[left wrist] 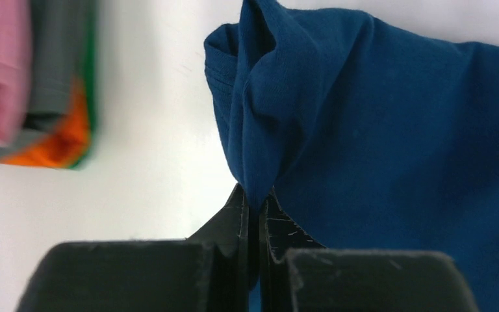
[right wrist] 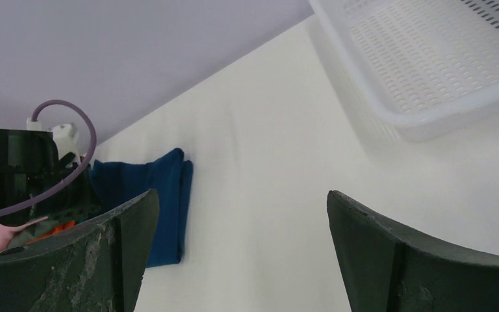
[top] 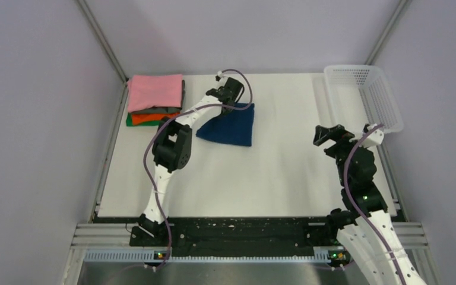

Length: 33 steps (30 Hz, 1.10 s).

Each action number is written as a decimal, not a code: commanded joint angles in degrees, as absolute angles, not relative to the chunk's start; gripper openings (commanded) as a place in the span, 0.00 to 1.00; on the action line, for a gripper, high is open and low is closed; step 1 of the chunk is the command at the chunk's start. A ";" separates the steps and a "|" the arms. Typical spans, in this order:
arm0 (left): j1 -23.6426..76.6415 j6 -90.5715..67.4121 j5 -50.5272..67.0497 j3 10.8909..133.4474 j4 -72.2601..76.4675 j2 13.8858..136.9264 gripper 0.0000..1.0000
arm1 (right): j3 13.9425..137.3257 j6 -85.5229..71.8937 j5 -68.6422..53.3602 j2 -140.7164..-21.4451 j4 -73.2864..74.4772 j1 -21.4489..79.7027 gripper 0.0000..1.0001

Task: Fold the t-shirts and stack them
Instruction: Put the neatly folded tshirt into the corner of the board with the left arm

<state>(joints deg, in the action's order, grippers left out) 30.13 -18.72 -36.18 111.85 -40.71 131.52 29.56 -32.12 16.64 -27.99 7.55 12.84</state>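
A folded navy blue t-shirt [top: 230, 126] lies on the white table, right of a stack of folded shirts [top: 154, 101] with pink on top, then grey, orange and green. My left gripper [top: 230, 102] is shut on the navy shirt's left edge, partway along it, and lifts that edge; the pinched cloth [left wrist: 255, 182] shows between the jaws in the left wrist view. The stack [left wrist: 32, 84] shows there at the left. My right gripper [top: 328, 134] is open and empty over the right part of the table. The navy shirt [right wrist: 149, 195] shows far left in the right wrist view.
A white plastic mesh basket [top: 365, 95] stands at the table's back right corner, also in the right wrist view [right wrist: 429, 71]. The grey enclosure walls close in the table on three sides. The stack sits against the back left corner.
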 commanded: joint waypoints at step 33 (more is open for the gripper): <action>19.57 22.48 -47.27 132.44 -29.07 118.57 0.00 | 29.58 -30.30 19.07 -34.62 3.31 12.48 0.98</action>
<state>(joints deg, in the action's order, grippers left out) 20.80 22.22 -48.38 127.85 -28.14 124.22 29.12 -31.05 19.16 -34.35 6.17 12.84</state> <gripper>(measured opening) 0.043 0.983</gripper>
